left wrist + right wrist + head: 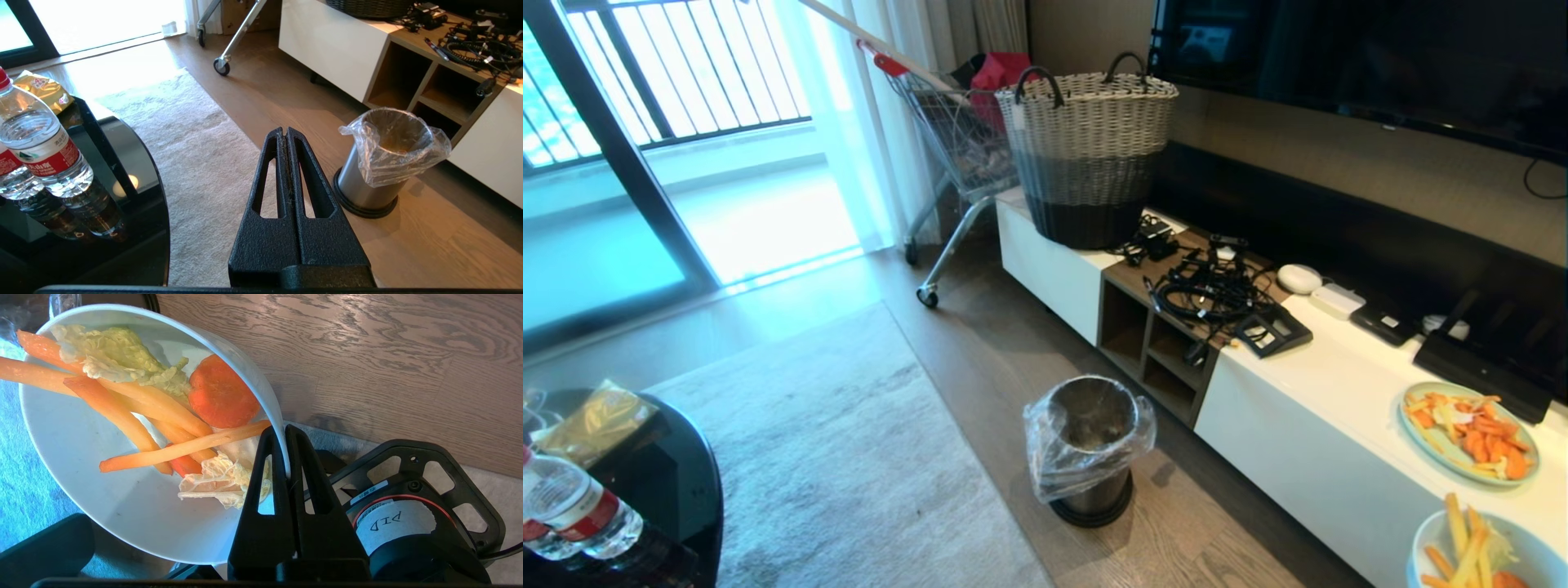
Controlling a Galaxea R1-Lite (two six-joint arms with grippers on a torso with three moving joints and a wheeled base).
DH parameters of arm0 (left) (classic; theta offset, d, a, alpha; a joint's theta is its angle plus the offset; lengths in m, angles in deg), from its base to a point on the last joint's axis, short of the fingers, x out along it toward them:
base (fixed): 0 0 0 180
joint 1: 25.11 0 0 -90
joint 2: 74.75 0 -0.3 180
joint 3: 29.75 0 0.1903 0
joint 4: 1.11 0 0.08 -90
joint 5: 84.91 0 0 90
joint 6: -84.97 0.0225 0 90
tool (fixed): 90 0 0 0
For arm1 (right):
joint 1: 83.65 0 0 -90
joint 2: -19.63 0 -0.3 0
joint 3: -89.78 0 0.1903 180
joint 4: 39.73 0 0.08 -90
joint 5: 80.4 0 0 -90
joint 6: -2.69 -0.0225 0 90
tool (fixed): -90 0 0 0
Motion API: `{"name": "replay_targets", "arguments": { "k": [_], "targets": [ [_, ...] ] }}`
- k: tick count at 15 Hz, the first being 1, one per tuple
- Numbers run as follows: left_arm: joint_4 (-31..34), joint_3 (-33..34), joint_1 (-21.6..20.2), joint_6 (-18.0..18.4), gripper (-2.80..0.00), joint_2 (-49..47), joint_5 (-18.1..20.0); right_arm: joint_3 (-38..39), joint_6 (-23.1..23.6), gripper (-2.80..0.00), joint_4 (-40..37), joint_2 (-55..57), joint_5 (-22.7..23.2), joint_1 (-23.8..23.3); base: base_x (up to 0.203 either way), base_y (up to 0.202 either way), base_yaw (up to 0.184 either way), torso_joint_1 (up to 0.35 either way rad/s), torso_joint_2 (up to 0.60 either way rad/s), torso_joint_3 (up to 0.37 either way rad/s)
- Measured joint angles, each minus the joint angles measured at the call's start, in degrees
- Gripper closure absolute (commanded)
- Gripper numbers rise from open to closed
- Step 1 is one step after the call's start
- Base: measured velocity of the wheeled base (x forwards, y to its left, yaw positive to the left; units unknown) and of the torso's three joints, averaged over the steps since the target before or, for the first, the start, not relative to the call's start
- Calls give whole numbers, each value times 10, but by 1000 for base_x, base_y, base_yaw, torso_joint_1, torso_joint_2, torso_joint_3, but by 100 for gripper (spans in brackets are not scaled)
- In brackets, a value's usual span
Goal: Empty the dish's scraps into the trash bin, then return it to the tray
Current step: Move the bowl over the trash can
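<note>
Right gripper (284,433) pinched on bowl (102,506) rim, bowl held above wooden floor at 5 o'clock in head view, loaded with scraps (163,412): carrot strips, one round slice, pale cabbage bits. Bin (1089,445) at 6 o'clock, bag-lined, upright. Plate (1468,433) at 4 o'clock, heaped orange. Left gripper (285,134) clamped shut, nothing held.

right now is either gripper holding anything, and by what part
The right gripper is shut on the white bowl, pinching its rim. The left gripper is shut and holds nothing.
</note>
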Motion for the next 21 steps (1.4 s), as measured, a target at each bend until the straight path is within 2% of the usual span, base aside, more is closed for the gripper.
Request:
{"name": "replay_targets", "arguments": {
  "k": [14, 21],
  "targets": [
    [0, 0, 0, 0, 0, 0, 0, -6, 3, 0, 5, 2, 1, 3, 0, 0, 0, 0, 0, -3],
    [0, 0, 0, -1, 0, 0, 0, -18, 3, 0, 20, 34, 2, 5, 0, 0, 0, 1, 2, -171]
  ]
}}
